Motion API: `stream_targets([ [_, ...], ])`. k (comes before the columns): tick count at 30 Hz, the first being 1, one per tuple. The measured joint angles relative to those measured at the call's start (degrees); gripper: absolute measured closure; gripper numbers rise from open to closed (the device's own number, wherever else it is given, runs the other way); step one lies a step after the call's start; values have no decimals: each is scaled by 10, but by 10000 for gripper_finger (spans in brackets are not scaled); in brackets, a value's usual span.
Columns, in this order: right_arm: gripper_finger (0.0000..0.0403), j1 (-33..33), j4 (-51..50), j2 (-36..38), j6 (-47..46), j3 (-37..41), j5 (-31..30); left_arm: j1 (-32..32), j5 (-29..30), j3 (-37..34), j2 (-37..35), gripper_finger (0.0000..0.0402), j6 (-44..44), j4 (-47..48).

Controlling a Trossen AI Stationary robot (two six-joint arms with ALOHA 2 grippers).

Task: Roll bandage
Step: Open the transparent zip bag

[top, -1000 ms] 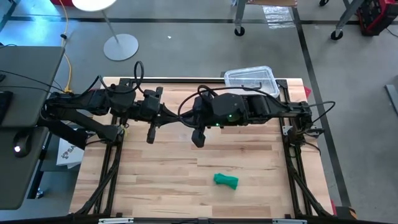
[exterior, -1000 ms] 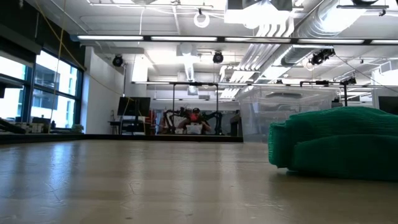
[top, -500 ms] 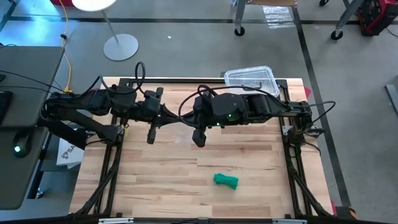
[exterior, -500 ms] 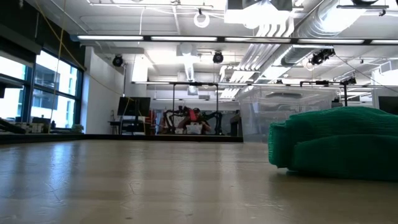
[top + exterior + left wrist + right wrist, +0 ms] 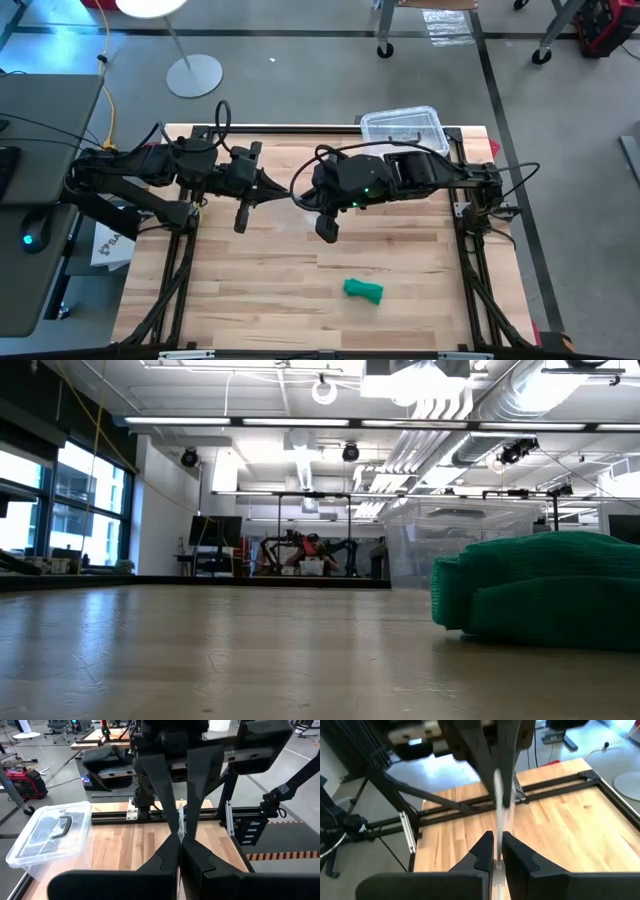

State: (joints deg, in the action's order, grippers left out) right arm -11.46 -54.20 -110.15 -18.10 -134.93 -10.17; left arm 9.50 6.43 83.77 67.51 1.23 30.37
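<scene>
The green bandage lies bunched into a small roll on the wooden table, near its front edge. It fills the right of the low view, and no gripper touches it. Well above the table's far half, my left gripper and right gripper point at each other, tip to tip. Both are shut on a thin, pale, see-through strip seen edge-on. I cannot tell what this strip is. My left gripper pinches one end of the pale strip between its fingertips, coming nearly level from the table's left. My right gripper pinches the strip between its two fingers, slanting down from the table's right. The strip runs straight between the grippers, clear of the table.
A clear plastic box with a black handle stands at the table's far edge, right of the middle. Black frame rails run along the table's sides. Bare wood lies around the bandage.
My right gripper has tipped further downward and turned a little at the wrist, staying tip to tip with the left one. The bandage has stayed where it was.
</scene>
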Motion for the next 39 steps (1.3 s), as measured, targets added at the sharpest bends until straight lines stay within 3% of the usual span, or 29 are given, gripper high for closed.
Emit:
stream_targets([
  [20,379,-21,-86,0,-26,1,4,0,3,0,-22,401,0,20],
  [31,290,-21,-147,0,-61,1,15,-1,5,2,-23,401,0,23],
  [39,267,-21,-138,51,-70,0,18,-1,-3,2,-22,401,0,24],
])
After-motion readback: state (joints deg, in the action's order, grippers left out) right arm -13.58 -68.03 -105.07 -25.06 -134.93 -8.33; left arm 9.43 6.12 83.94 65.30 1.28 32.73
